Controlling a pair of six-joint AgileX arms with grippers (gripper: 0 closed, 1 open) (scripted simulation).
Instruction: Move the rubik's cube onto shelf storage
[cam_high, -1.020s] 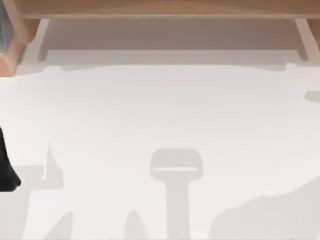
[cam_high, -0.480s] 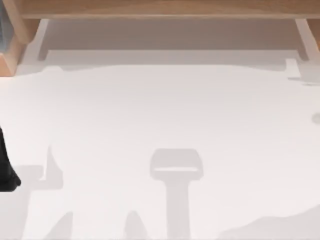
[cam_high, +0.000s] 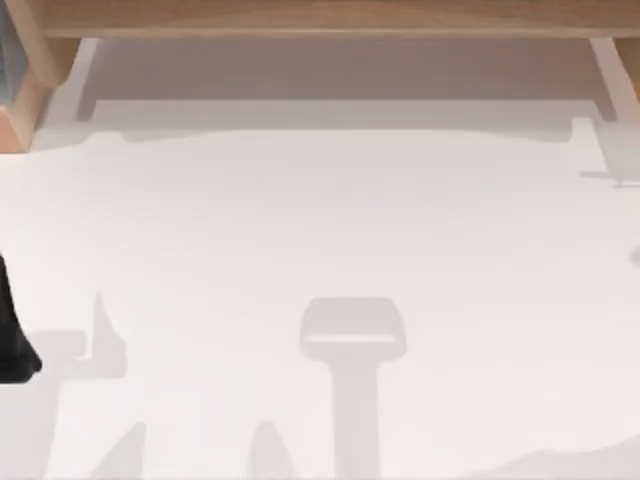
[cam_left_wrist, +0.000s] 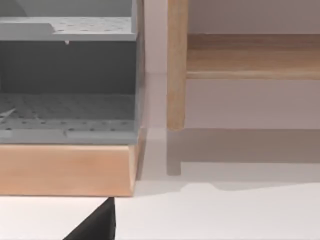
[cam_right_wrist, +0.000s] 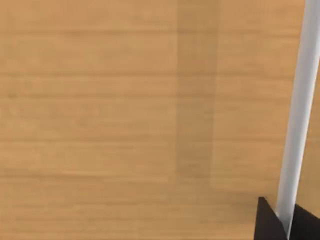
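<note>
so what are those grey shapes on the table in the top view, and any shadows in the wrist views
Top view: soft grey shadows lie on the white table, and the shelf storage shades a band beneath itself. Left wrist view: the wooden upright casts a shadow. Right wrist view: a darker vertical band crosses the wood.

Light-brown wooden shelf storage (cam_high: 320, 18), white table (cam_high: 320, 230), grey perforated rack (cam_left_wrist: 67, 75).
</note>
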